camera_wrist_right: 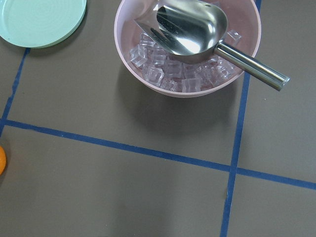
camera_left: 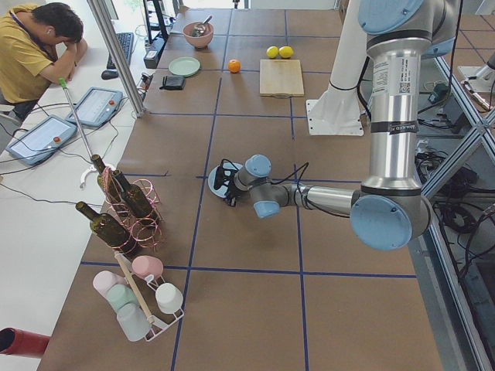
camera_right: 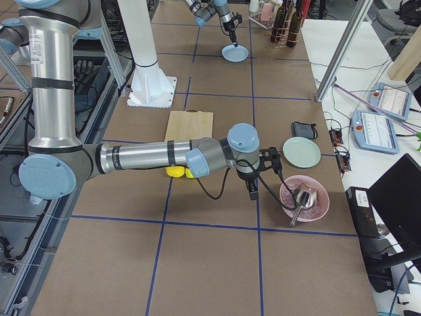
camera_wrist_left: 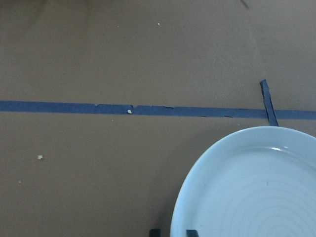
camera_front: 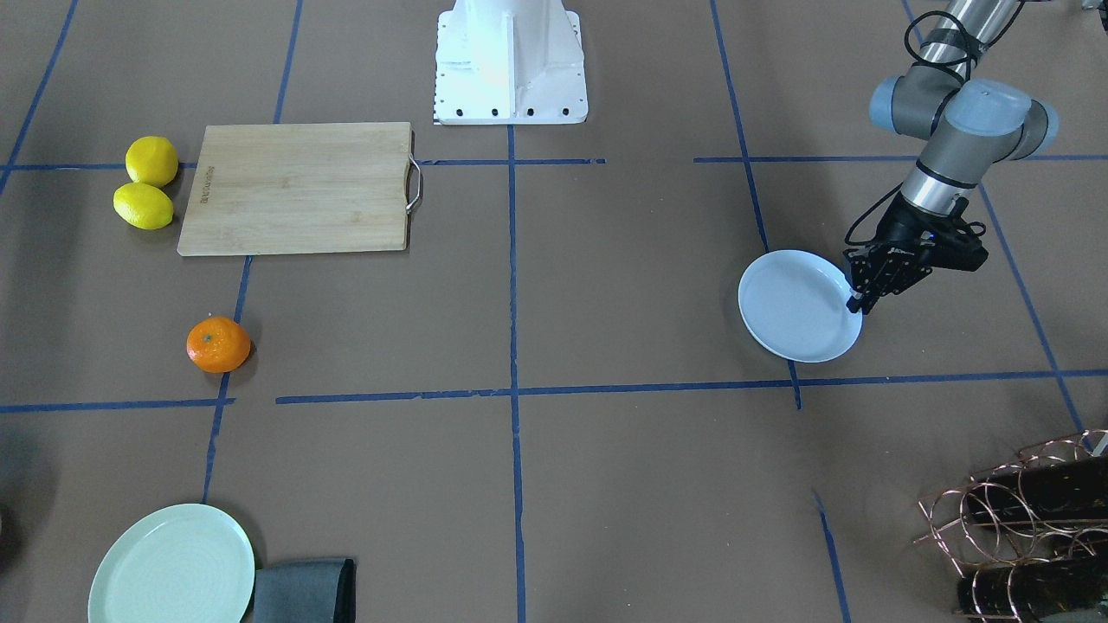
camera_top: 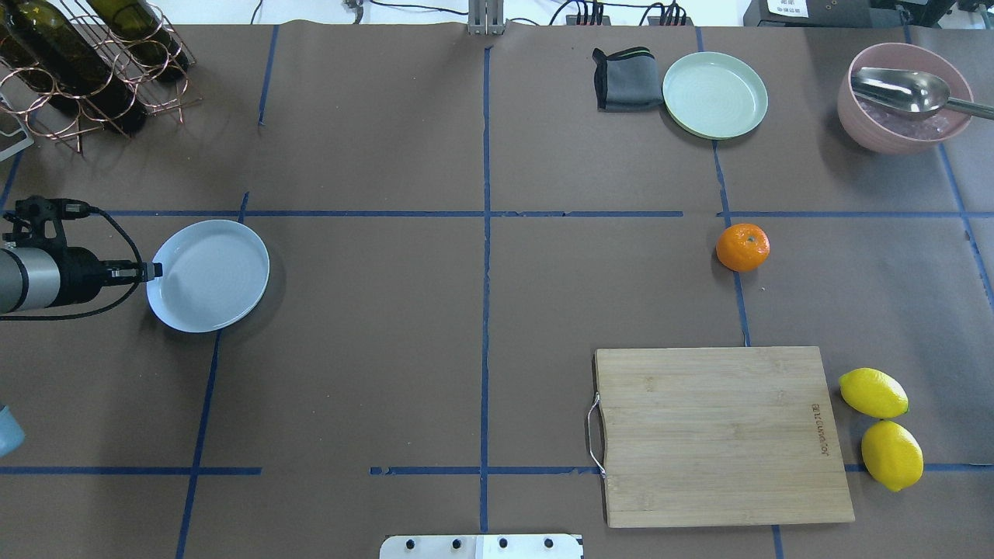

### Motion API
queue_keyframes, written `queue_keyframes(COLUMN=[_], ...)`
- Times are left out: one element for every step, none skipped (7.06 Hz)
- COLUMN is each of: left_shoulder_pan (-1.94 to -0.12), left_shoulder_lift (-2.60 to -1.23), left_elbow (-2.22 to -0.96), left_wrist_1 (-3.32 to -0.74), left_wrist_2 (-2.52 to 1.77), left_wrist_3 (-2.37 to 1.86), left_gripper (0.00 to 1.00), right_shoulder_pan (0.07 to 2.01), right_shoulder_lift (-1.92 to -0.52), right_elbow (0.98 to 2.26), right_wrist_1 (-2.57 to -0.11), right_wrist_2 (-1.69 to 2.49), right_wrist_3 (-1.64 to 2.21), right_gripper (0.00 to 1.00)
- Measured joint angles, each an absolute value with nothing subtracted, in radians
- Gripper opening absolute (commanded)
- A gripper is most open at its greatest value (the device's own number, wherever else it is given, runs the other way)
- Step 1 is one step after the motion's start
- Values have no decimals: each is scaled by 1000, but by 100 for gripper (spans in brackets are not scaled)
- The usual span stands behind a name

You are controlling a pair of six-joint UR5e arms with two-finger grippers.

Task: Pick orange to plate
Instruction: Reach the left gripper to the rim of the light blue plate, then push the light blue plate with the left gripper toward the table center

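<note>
The orange [camera_top: 743, 247] rests on the brown table on the robot's right side, beyond the cutting board; a sliver of the orange [camera_wrist_right: 1, 162] shows at the right wrist view's left edge. Far across the table on the left lies the pale bluish-white plate [camera_top: 210, 276]. My left gripper [camera_top: 155, 270] is closing on the plate's near-left rim, its fingertips [camera_wrist_left: 191, 232] straddling the edge. My right gripper [camera_right: 252, 194] hangs above the table between the orange and the pink bowl; it shows only in the right side view, so I cannot tell its state.
A wooden cutting board [camera_top: 718, 435] lies near the base, with two lemons [camera_top: 874, 394] to its right. At the far right stand a pale green plate [camera_top: 714, 95], a grey cloth [camera_top: 623, 79] and a pink bowl of ice with a scoop [camera_top: 901, 97]. A wine rack [camera_top: 85, 62] fills the far left corner.
</note>
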State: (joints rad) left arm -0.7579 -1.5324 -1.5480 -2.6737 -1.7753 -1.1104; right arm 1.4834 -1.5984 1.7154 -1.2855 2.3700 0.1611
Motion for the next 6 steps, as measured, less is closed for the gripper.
queue_keyframes(left_shoulder_pan=[-758, -758, -758, -758, -759, -759], left_shoulder_lift=[-1533, -1534, -1540, -1566, -1622, -1701], left_elbow=[-1552, -1570, -1601, -1629, -1641, -1641], left_wrist_1=[-2674, -2673, -2670, -2661, -2638, -2594], left_wrist_2=[-1776, -1779, -1784, -1787, -1786, -1782], left_wrist_3=[-1108, -1107, -1106, -1109, -1116, -1121], left_gripper=[0, 0, 0, 0, 0, 0], right_shoulder_pan=[1483, 1483, 1484, 1484, 1484, 1484], right_shoulder_lift=[-1598, -1598, -1598, -1599, -1600, -1600], right_elbow=[1715, 1715, 1715, 1716, 1718, 1718], right_wrist_1=[-1285, -1285, -1285, -1285, -1285, -1285], right_wrist_2=[2370, 2370, 2370, 2370, 2370, 2370], right_wrist_3=[161, 161, 161, 161, 161, 162], right_gripper=[100, 100, 100, 100, 100, 100])
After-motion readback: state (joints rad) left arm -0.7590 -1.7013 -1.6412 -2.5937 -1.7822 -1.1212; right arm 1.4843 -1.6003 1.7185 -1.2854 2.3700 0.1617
